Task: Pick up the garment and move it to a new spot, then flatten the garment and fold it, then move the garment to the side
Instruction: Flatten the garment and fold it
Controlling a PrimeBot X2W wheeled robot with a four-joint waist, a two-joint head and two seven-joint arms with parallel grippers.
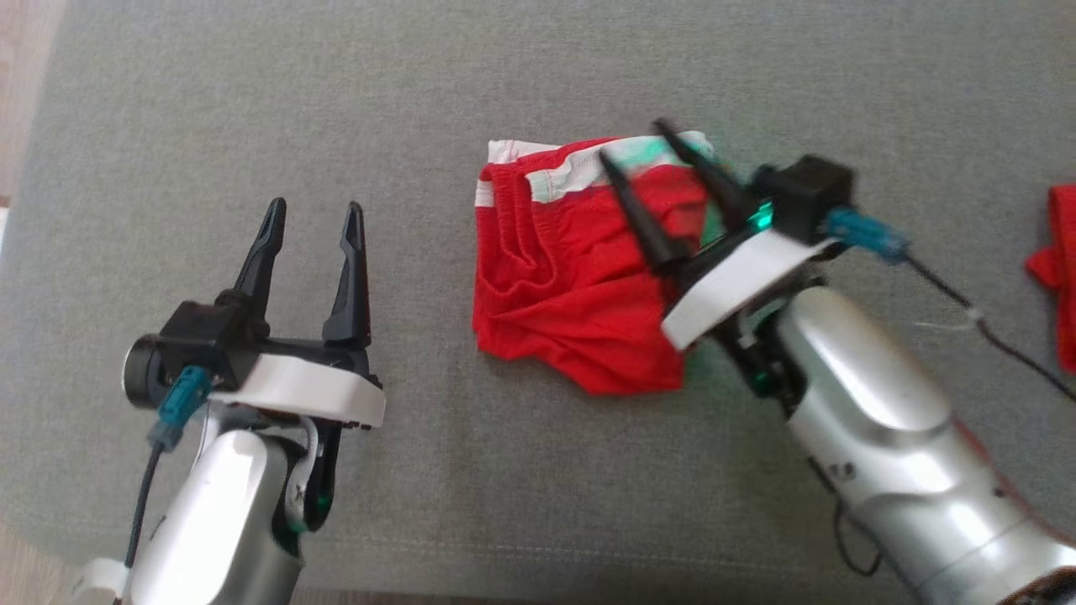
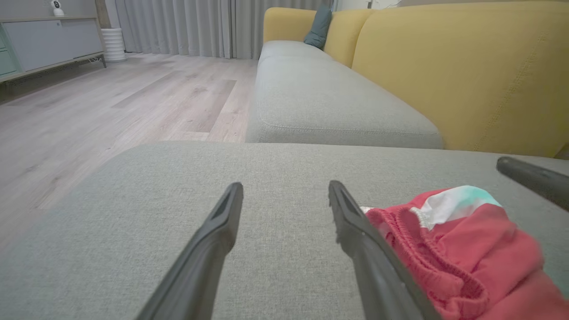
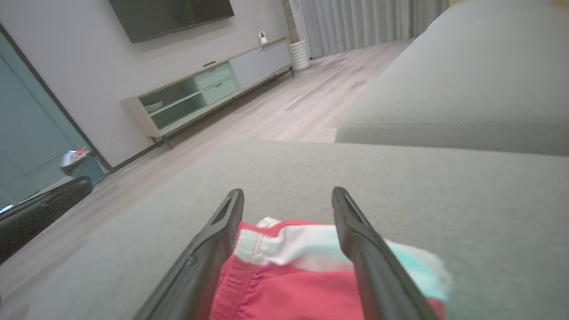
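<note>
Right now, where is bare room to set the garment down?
Free: grey cushion between left gripper and red garment, and the strip beyond both. Crowded: right side, where right gripper hangs over the garment, near another red cloth.

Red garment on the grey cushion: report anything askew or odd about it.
The red garment lies bunched and creased, its white band folded crookedly over the top. The open right end effector is over that end. Another red cloth lies apart at the head view's right edge.

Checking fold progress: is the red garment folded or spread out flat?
Folded, roughly: the red garment lies as a compact, wrinkled bundle on the grey cushion, its layers doubled over.
</note>
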